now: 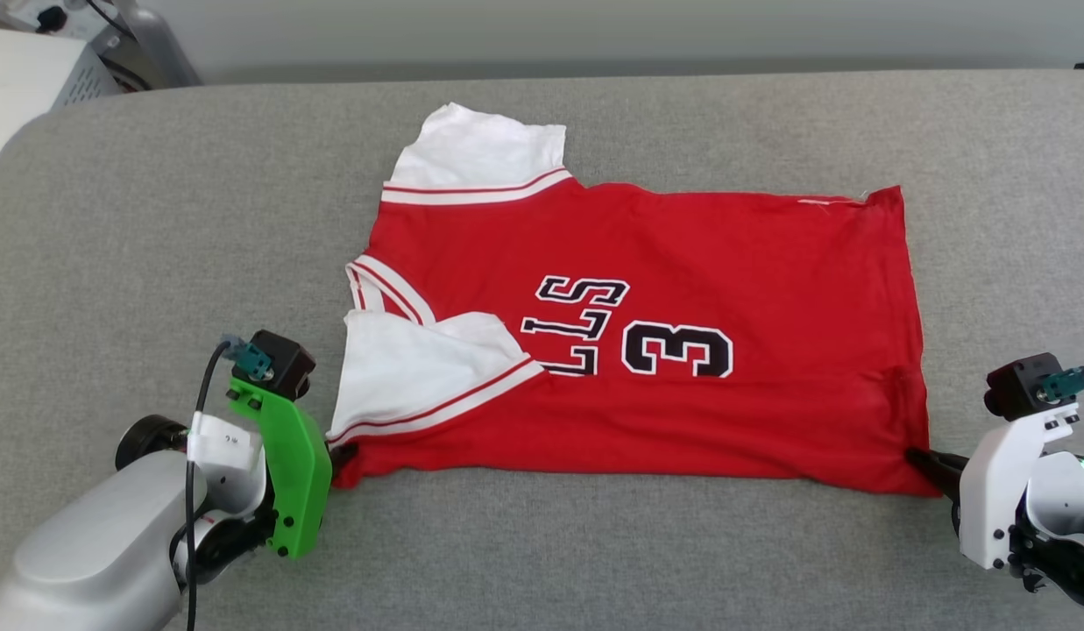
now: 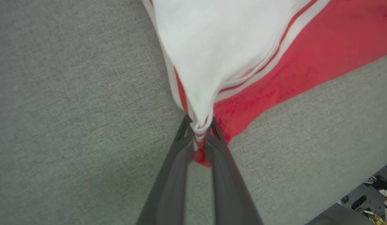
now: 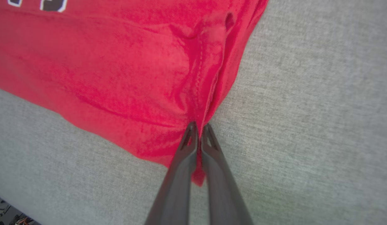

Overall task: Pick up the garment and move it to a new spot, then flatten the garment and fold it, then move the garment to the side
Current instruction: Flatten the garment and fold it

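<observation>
**Both near corners of the jersey pinched**

We see the red jersey T-shirt with white short sleeves and red-white striped trim (image 1: 647, 350) lying spread on the grey woven fabric surface (image 1: 542, 552). It lies sideways, collar end to our left and hem to our right, with the black white-outlined lettering and number facing up. One white sleeve lies flat at the far left corner. The other is folded over the front and covers part of the lettering.

Our left arm comes in from the lower left, a silver forearm carrying a green bracket (image 1: 292, 473) with a black camera block on top. The left gripper (image 2: 199, 129) points mostly down at the near left corner. Its two dark fingers (image 2: 171, 175) stand a narrow gap apart, pinching a bunch of white sleeve trim and red cloth.

Our right arm reaches in from the lower right behind a white bracket (image 1: 997, 491). The right gripper (image 3: 198, 131) points at the near right hem corner. Its fingers (image 3: 218, 181) are pressed together on a thin fold of red hem, which puckers ahead of the tips.

In the head view, the green bracket and the cloth hide most of the left fingers. The right arm is cut off at the frame's edge. Pale equipment (image 1: 33, 70) at the far left corner is too cropped for us to identify.
</observation>
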